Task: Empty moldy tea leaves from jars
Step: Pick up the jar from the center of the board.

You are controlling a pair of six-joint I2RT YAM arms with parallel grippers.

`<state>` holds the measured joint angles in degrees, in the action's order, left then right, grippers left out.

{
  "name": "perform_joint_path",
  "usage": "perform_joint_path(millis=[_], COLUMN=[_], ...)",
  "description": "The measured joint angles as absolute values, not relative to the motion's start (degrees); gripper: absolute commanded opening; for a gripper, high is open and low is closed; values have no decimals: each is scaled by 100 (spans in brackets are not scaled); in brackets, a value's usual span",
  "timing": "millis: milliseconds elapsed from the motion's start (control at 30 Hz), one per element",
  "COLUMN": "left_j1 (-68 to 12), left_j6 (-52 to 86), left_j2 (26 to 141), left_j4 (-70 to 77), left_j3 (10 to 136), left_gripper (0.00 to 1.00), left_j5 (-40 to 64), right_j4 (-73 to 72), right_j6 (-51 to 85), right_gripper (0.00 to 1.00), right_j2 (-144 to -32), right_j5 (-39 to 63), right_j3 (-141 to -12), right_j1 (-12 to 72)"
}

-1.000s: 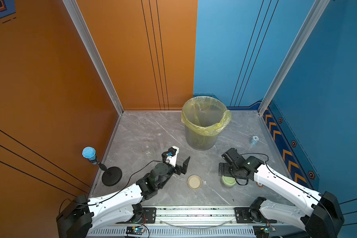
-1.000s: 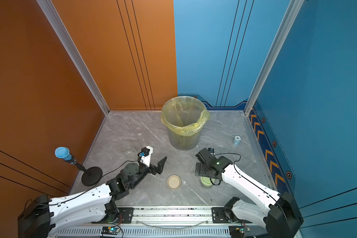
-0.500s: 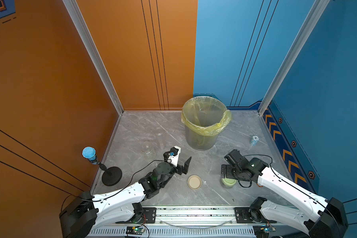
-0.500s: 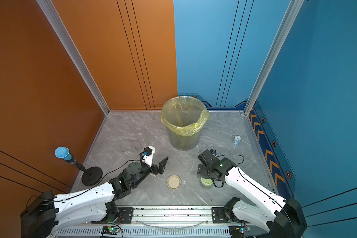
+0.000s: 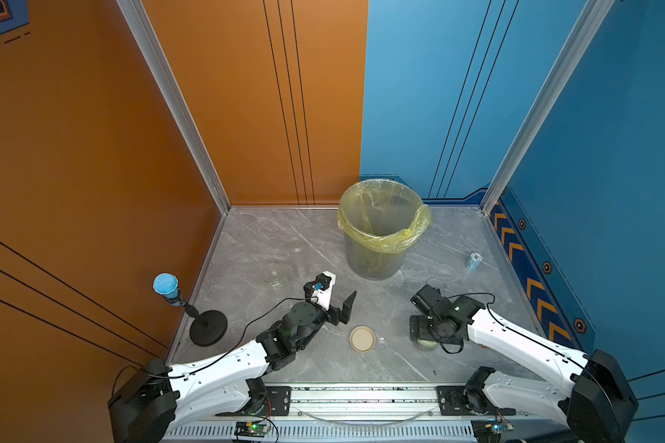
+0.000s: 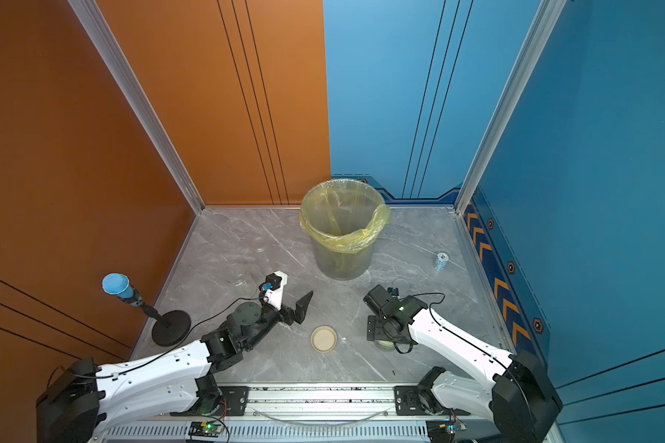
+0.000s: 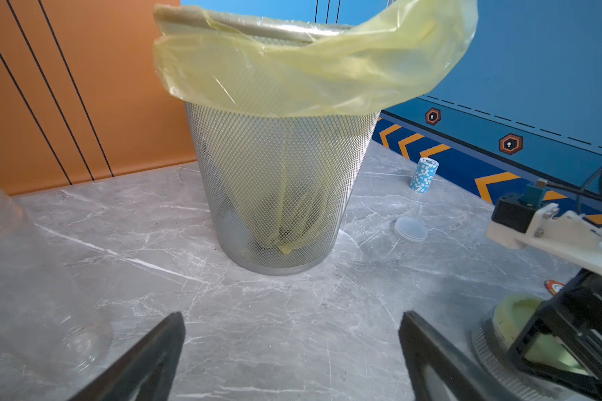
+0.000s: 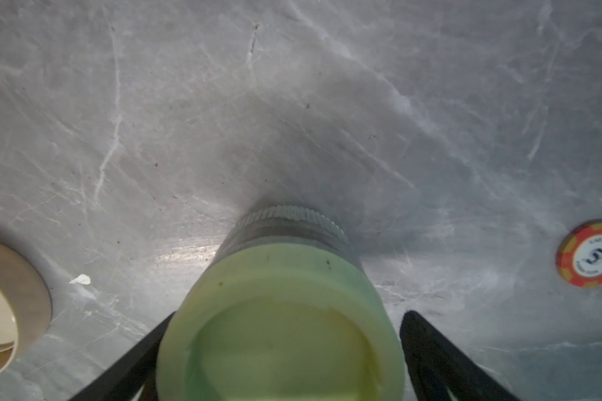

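1. Table (image 5: pixel 254 237): grey marble top, walled in orange and blue.
2. Bin (image 5: pixel 381 264): mesh, lined with a yellow bag, upright at the back middle of the table. A dark mass (image 7: pixel 310 211) shows through mesh and bag at its bottom. Whether it is tea leaves cannot be told.
3. Short jar (image 8: pixel 289 229): upright on the front right of the table, green lid (image 8: pixel 282 288) on, contents hidden.
4. Right gripper (image 8: pixel 285 323): set down over the short jar, one finger on each side of the green lid. Whether the fingers press the lid or stand just clear cannot be told.
5. Left gripper (image 7: pixel 291 316): jaws wide apart and empty, hovering above the table at front left and pointed toward the bin.
6. Beige lid (image 5: pixel 362 339): lies flat on the table between the two grippers, off its jar.
7. Wide jar (image 5: pixel 274 274): clear, lidless, on the left of the table, just beyond the left gripper.
8. Tall jar (image 5: pixel 299 255): clear and narrow, faint against the marble, between the wide jar and the bin.
9. Whitish lid (image 7: pixel 410 229): flat on the table, near the bin's right side.
10. Blue chip stack (image 5: pixel 475 262): on the far right, near the wall.
11. Red chip (image 8: pixel 589 253): flat on the table beside the short jar.
12. Stand with blue foam head (image 5: pixel 166 284): at the table's left edge.
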<state>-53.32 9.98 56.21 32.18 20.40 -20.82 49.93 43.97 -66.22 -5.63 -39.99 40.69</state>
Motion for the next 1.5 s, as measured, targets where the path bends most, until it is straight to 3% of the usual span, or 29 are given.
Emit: perform_joint_path(millis=[267,533,933,1500], left_j1=[-5332,-5332,-5271,-4335], left_j6=[1007,1011,860,-427], left_j2=[5544,5492,5229,4668], left_j4=[3216,3087,2126,-220], left_j3=[2040,2045,2814,4993], left_gripper=[98,98,98,97], left_j5=[-2075,-1911,-1122,2300], right_j4=[4963,4932,5137,6351], right_j6=[4394,4392,3975,2705], right_gripper=[83,57,52,52], right_j2=[-6831,-6831,-6488,-6626], right_j5=[-515,-510,-150,1323], right_j3=[-3999,-4001,-4812,-8318], right_j1=[4278,4318,4093,3756])
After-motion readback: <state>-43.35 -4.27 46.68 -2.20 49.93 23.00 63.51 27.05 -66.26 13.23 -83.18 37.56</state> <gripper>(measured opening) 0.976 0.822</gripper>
